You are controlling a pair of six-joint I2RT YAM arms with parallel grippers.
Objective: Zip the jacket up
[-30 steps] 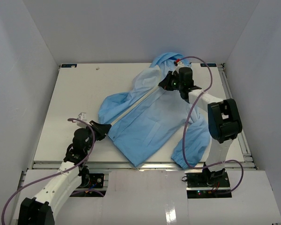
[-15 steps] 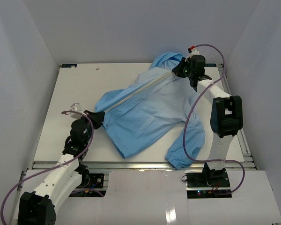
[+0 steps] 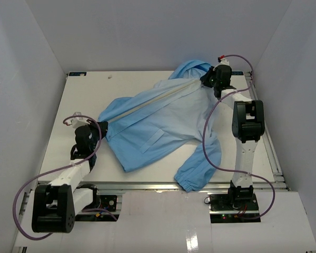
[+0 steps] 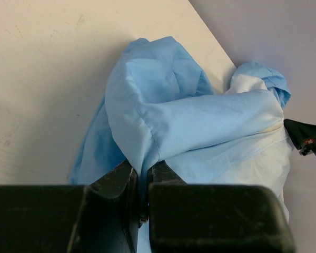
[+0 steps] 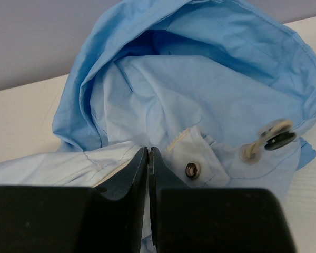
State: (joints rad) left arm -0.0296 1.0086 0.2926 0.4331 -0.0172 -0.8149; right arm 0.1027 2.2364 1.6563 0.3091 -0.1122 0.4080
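A light blue jacket (image 3: 158, 124) lies spread across the worktop (image 3: 95, 89). Beside its hood (image 3: 187, 67), the right tool (image 3: 205, 79) clamps shut on the collar. At the end farthest from the hood, the left tool (image 3: 101, 128) pinches the hem, apparently to hold the zipper strip (image 3: 152, 102) taut.

Soft, even overhead light fills my three views; the jacket (image 3: 163, 118) casts only a faint shadow on the table (image 3: 95, 89). Wrist-camera foregrounds go dark and soft; glare streaks the near ledge (image 3: 163, 221).
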